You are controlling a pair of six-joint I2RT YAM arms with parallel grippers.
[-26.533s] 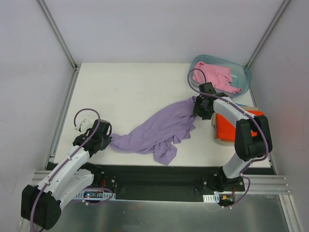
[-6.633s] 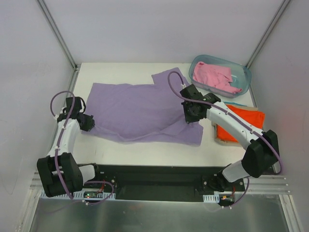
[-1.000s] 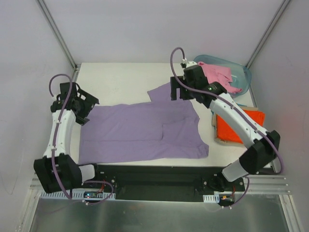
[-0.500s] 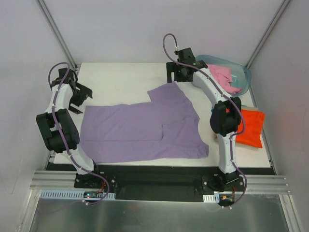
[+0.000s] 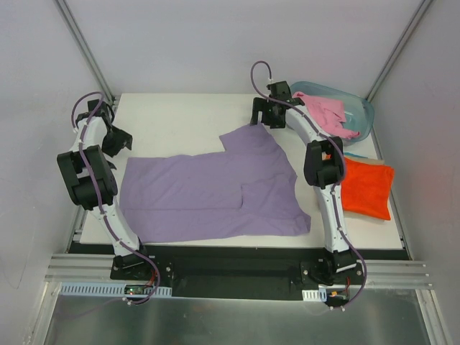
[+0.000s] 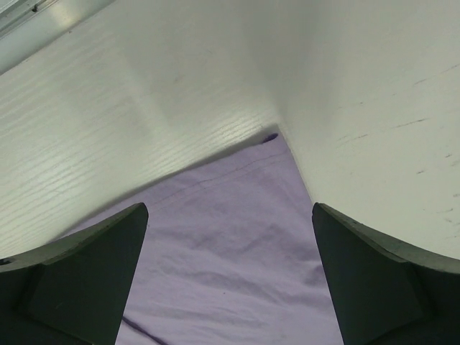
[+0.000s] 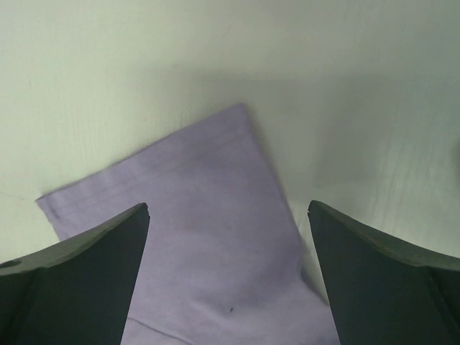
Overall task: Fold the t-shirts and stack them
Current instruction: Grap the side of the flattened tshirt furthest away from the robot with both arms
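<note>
A lavender t-shirt lies spread flat across the middle of the white table. My left gripper hangs open above its far left corner. In the left wrist view that corner lies between my open left gripper, with nothing held. My right gripper is open above the shirt's far sleeve. That sleeve shows between the fingers of my right gripper. A folded orange t-shirt lies at the right. A pink t-shirt is bunched in the tub.
The translucent blue-green tub stands at the far right corner. Grey walls with metal posts enclose the table on three sides. Both arm bases sit on the black rail at the near edge.
Both grippers have moved toward the table's far side, to the far edge of the lavender shirt. The right arm has swung upright, uncovering the orange shirt. The lavender shirt lies still.
</note>
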